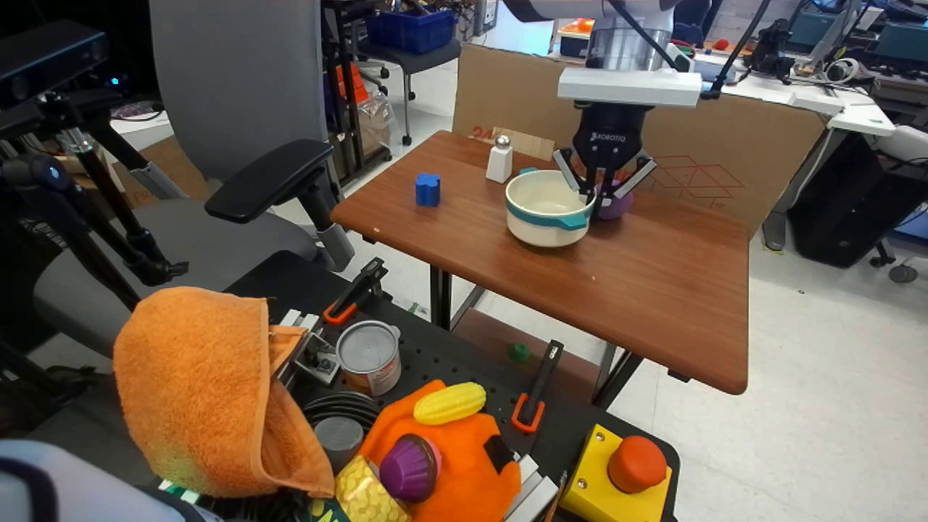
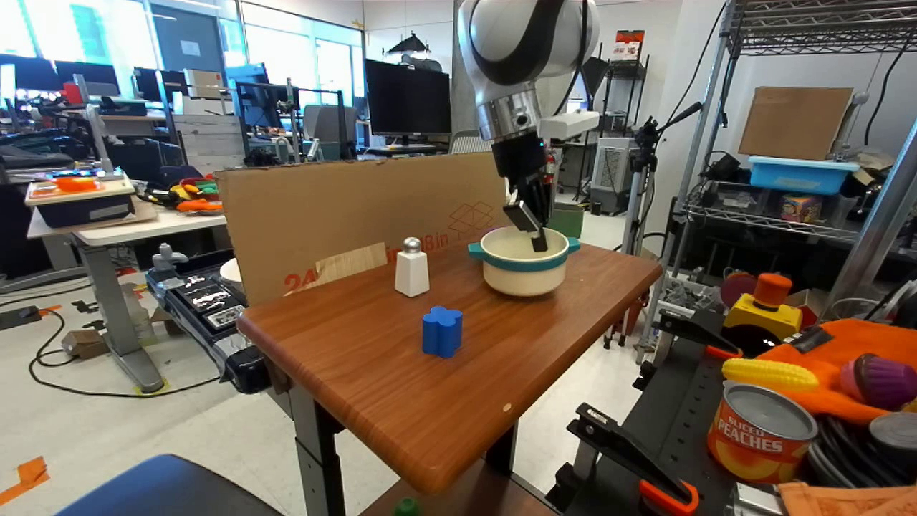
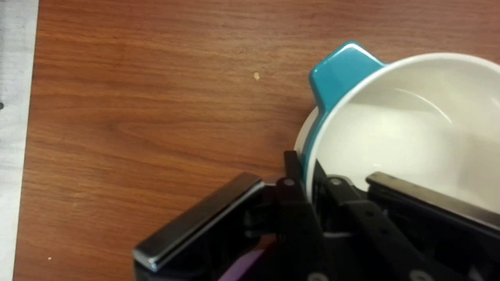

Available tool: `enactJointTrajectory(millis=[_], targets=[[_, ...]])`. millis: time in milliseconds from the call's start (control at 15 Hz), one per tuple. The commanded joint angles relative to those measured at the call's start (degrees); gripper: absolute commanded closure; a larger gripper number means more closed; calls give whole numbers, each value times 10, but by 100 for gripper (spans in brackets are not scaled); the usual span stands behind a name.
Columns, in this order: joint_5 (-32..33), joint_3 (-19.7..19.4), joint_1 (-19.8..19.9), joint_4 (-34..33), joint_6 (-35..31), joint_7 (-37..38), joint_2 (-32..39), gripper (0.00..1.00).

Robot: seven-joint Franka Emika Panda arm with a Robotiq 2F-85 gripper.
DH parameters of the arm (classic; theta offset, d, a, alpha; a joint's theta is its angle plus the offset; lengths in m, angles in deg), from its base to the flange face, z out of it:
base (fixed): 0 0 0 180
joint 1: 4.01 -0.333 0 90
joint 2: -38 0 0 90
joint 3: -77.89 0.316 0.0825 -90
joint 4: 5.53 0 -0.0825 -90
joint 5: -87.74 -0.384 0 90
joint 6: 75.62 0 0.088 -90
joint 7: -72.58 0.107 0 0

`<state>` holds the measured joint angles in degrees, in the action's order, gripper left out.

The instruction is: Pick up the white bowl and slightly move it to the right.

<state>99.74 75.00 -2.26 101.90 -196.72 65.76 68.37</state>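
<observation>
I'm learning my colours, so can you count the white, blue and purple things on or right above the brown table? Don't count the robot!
Mostly white: 2 (white bowl, white shaker)
Blue: 1 (flower-shaped block)
Purple: 1 (rounded purple thing, partly hidden)
Total: 4

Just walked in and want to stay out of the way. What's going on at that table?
A robotic gripper appears clamped on the rim of the white bowl, one finger inside, one outside. The bowl seems to be sitting on the brown table, not yet lifted. A white shaker and a blue block stand apart from it, untouched.
</observation>
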Motion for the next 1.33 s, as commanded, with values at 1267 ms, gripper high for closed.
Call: enactJointTrajectory(millis=[1267], targets=[[-91, -86, 147, -180, 145, 79, 76, 98]])
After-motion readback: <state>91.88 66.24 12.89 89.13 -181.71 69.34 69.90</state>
